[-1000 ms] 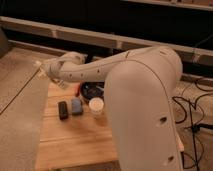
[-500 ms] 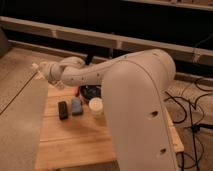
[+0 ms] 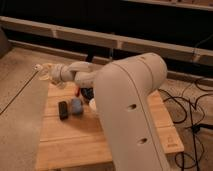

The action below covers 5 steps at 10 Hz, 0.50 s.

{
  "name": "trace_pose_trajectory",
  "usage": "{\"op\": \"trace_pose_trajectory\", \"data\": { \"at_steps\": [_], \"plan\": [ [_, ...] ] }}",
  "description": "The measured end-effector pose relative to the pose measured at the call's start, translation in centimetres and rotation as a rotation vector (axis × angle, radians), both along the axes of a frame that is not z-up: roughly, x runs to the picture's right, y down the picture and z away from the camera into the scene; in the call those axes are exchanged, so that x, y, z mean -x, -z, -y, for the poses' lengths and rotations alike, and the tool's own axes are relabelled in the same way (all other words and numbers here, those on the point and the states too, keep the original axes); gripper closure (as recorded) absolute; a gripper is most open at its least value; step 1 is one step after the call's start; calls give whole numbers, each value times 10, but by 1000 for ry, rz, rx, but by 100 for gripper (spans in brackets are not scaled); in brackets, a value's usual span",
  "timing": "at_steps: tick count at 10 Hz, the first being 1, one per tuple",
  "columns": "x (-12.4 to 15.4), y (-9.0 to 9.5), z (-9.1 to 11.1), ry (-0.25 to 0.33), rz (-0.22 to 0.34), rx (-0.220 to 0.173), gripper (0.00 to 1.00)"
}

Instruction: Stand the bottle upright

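My gripper (image 3: 41, 71) is at the end of the white arm, over the far left corner of the wooden table (image 3: 70, 142), above and to the left of the objects. A dark object with a red part (image 3: 86, 92) lies in the middle of the table, mostly hidden behind my forearm; I cannot tell whether it is the bottle. A black block (image 3: 63, 109), a blue object (image 3: 76, 106) and a white round object (image 3: 93, 104) sit in a row just in front of it. The gripper holds nothing that I can see.
My large white upper arm (image 3: 132, 110) fills the foreground and hides the table's middle. Black cables (image 3: 192, 117) lie on the floor to the right. A low ledge and dark wall (image 3: 100, 40) run behind the table.
The gripper has edged slightly left at the table's far left corner. My upper arm has swung left and uncovers the table's right end. The objects have not moved.
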<state>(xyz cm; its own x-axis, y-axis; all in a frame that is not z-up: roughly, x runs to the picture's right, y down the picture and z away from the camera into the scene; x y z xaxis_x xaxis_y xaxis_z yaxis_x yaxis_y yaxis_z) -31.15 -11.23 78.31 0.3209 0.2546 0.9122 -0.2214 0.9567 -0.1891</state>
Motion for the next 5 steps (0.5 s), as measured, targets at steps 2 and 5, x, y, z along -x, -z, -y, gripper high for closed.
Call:
{"op": "trace_pose_trajectory", "data": {
  "at_steps": [2, 5],
  "plan": [
    [-34, -10, 25, -34, 23, -22, 100],
    [-35, -11, 27, -34, 29, -25, 100]
  ]
}}
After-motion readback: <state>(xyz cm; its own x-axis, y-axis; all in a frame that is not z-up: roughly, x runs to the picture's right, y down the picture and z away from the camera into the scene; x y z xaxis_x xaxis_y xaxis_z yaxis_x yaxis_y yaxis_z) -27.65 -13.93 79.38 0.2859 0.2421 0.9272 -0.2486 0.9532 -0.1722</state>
